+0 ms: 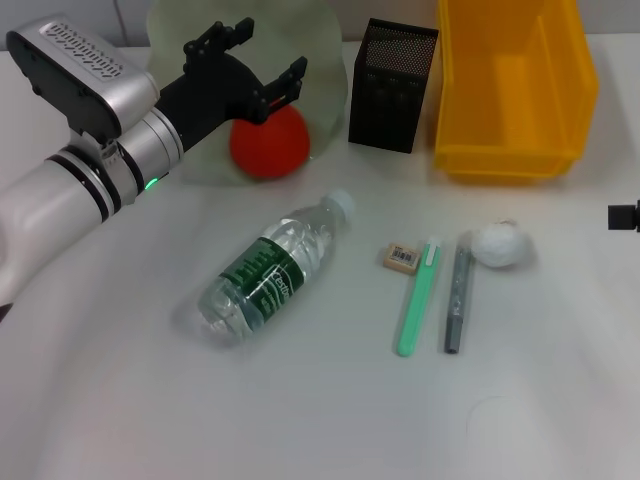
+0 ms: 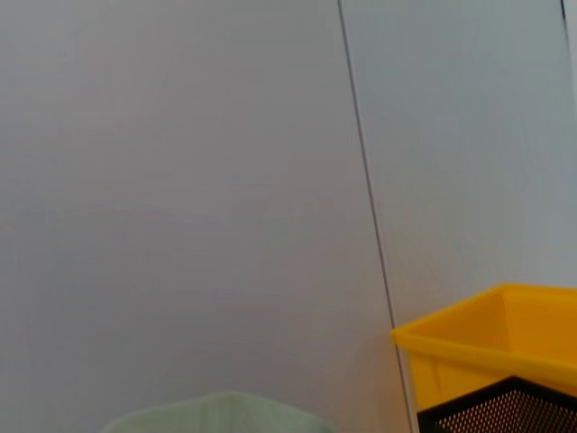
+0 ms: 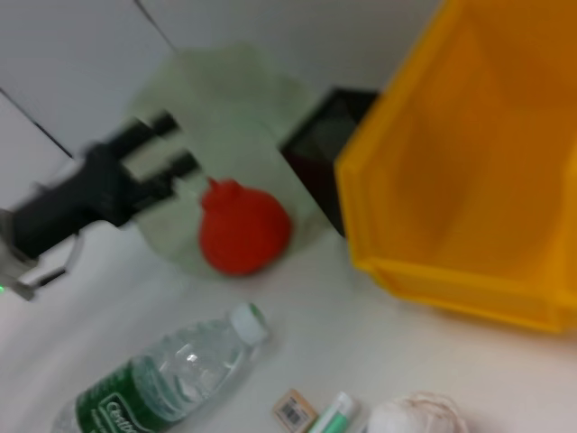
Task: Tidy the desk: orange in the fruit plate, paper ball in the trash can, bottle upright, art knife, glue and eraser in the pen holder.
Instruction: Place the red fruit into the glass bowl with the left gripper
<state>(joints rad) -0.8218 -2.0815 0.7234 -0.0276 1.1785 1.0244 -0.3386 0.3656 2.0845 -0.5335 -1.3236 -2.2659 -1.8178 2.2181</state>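
Note:
The orange rests in the pale-green fruit plate near its front rim. My left gripper hovers open just above and behind the orange, holding nothing. On the desk the bottle lies on its side. The eraser, a green stick, a grey stick and the paper ball lie to its right. I cannot tell which stick is the art knife and which the glue. My right gripper shows only at the right edge.
The black mesh pen holder stands at the back, right of the plate. The yellow trash can sits beside it. The left wrist view shows the wall, the plate's rim and the trash can.

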